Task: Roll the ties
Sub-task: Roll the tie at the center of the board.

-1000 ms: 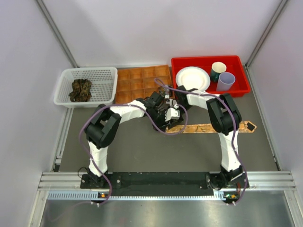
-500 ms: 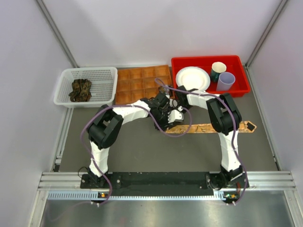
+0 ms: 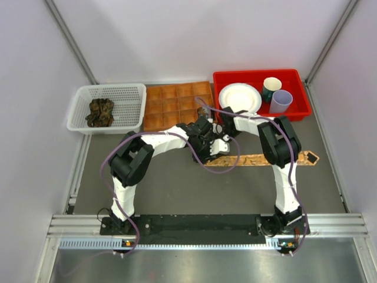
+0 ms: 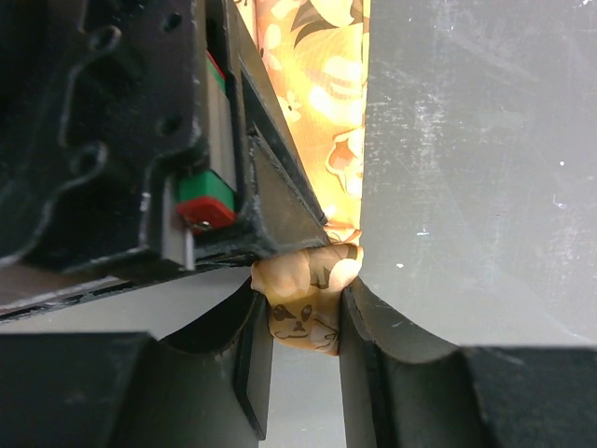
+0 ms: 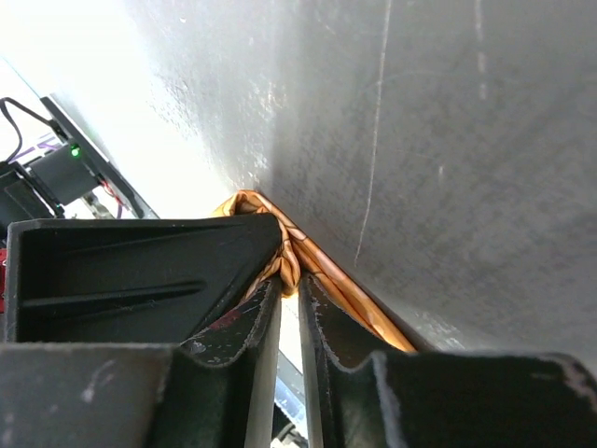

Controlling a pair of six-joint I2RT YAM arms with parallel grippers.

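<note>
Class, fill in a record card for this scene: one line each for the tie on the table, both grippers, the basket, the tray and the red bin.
Tie on table: tan-orange tie, lying flat, its left end bunched up between the grippers
Left gripper: shut on the tie's bunched end
Right gripper: just opening at the same end
White basket: holds a crumpled dark tie
Brown compartment tray: between basket and bin
Red bin: holds a white plate, a dark cup and a pale cup
</note>
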